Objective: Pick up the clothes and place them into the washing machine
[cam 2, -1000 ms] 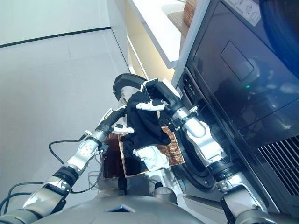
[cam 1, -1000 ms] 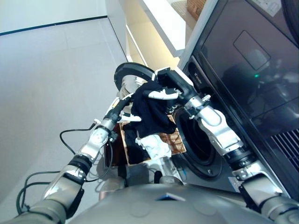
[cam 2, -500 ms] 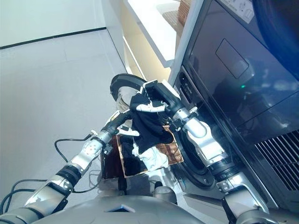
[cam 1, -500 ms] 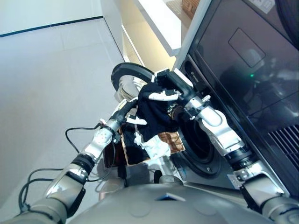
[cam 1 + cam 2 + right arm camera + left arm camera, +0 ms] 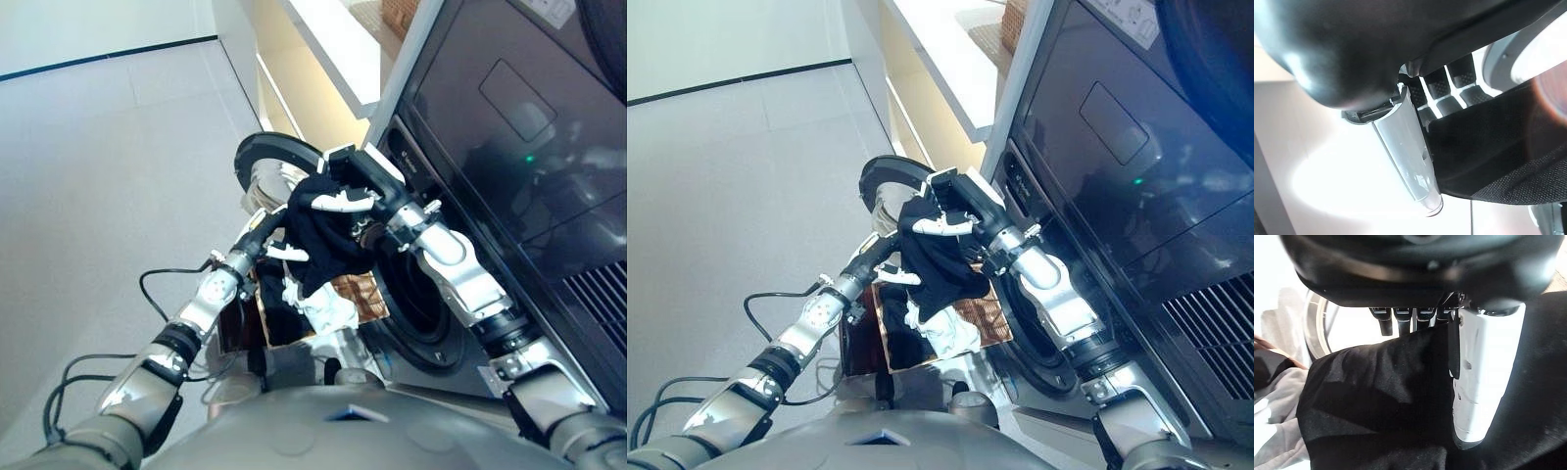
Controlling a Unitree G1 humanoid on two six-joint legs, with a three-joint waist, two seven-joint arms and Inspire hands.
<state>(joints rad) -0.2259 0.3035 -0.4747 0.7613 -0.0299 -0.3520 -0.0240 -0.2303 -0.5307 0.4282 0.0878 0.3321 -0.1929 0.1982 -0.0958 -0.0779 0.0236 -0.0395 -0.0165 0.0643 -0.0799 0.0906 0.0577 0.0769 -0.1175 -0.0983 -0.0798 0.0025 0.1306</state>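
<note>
A black garment (image 5: 328,240) hangs in the air in front of the washing machine's round opening (image 5: 421,299). My right hand (image 5: 358,181) grips its top edge, thumb and fingers pinched on the cloth (image 5: 1484,147). My left hand (image 5: 265,233) is open at its lower left side, white-covered thumb (image 5: 1479,382) over the black cloth (image 5: 1376,396). Below it, the shallow wicker basket (image 5: 364,294) holds white and dark clothes (image 5: 323,308).
The machine's round door (image 5: 257,155) stands open to the left of the hands. The basket rests on a low dark brown box (image 5: 230,328). A white counter (image 5: 338,49) runs beyond the machine. Pale tiled floor (image 5: 108,166) lies to the left.
My left hand has moved a little sideways at the black garment's lower side. The right hand and the garment have hardly moved. The camera has shifted a little.
</note>
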